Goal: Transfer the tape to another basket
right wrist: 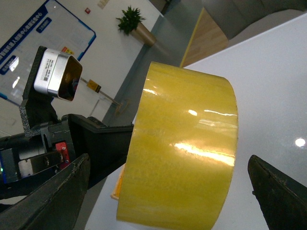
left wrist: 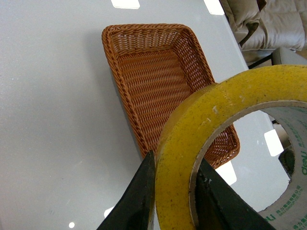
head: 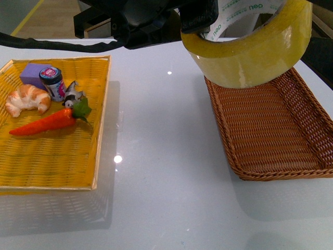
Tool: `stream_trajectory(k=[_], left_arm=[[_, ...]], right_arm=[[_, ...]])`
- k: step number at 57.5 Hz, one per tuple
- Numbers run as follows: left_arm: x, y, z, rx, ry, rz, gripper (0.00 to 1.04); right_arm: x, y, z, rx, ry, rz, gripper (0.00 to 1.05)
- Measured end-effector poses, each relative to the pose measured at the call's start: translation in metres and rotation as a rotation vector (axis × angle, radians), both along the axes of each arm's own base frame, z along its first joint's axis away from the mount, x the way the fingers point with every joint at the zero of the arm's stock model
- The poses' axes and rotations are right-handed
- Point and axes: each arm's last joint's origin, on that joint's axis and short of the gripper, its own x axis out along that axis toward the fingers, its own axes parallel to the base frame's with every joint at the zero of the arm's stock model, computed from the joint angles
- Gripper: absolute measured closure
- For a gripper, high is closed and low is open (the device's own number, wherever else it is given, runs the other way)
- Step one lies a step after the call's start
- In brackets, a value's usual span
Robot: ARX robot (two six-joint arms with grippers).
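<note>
Currently mid-carry: left gripper (left wrist: 175, 163) pinches the wall of the wide yellowish translucent packing tape roll (head: 250, 52), held aloft, seemingly over the dark brown woven wicker basket (head: 270, 130); right gripper (right wrist: 168, 191) spread wide; next: right gripper closes on the tape, left lets go

Left arm (head: 140, 18): I see it stretched across the top of the front view, running left to right, raised off the table. Left gripper (left wrist: 175, 163): clamped on the tape (left wrist: 192, 124). One finger (left wrist: 136, 201) sits outside the roll's wall, the other inside the core, with only the wall between the jaws. Right gripper (right wrist: 168, 163): spread wide, fingers far apart, and I see neither touching anything. Its wrist points at the tape roll.
</note>
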Motion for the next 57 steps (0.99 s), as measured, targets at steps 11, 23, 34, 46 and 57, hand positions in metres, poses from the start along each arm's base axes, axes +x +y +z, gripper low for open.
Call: stream_trajectory(k=[11,23,34,46,57], left_arm=[[0.000,0.001,0.000,0.000,0.004,-0.001,0.90],[0.000,0.001,0.000,-0.003,0.005,-0.005,0.90],[0.000,0.002,0.001,-0.006,0.004,-0.007,0.90],[-0.002,0.005,0.008,-0.030,-0.005,-0.016,0.57],[-0.006,0.013,0.018,-0.053,-0.033,-0.005,0.29]], right_arm=[[0.001,0.002,0.000,0.015,0.006,0.008,0.30],[0.002,0.002,-0.002,0.039,0.029,0.005,0.55],[0.002,0.002,-0.001,0.058,0.035,0.006,0.56],[0.002,0.002,-0.001,0.056,0.033,0.026,0.56],[0.001,0.000,-0.002,0.057,0.037,0.018,0.56]])
